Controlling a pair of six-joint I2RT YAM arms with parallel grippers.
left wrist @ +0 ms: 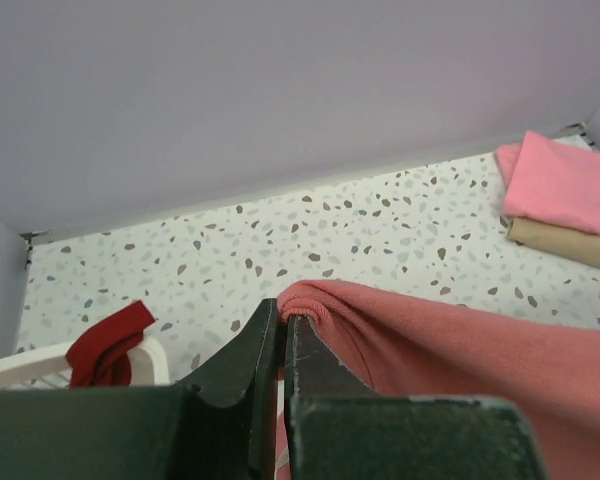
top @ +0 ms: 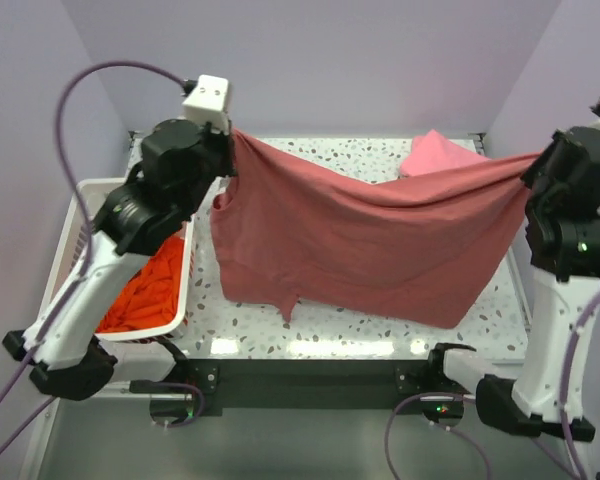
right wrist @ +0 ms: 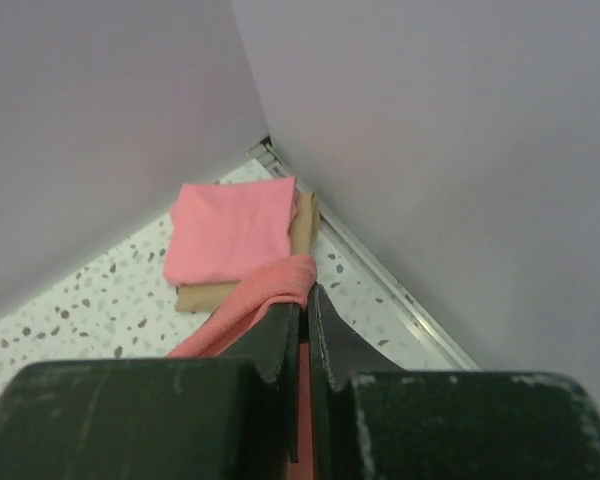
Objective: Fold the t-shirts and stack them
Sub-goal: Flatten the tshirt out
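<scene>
sagging rose-red t-shirt (top: 360, 240), corners in left tool (left wrist: 282, 318) and right tool (right wrist: 305, 300)

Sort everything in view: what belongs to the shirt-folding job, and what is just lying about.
Job:
- rose-red t-shirt, stretched between the left end effector and right end effector
- folded pink t-shirt, on a tan folded cloth
- orange t-shirt in the white basket
- dark red cloth on its rim

Lying about:
- white basket
- speckled table
</scene>
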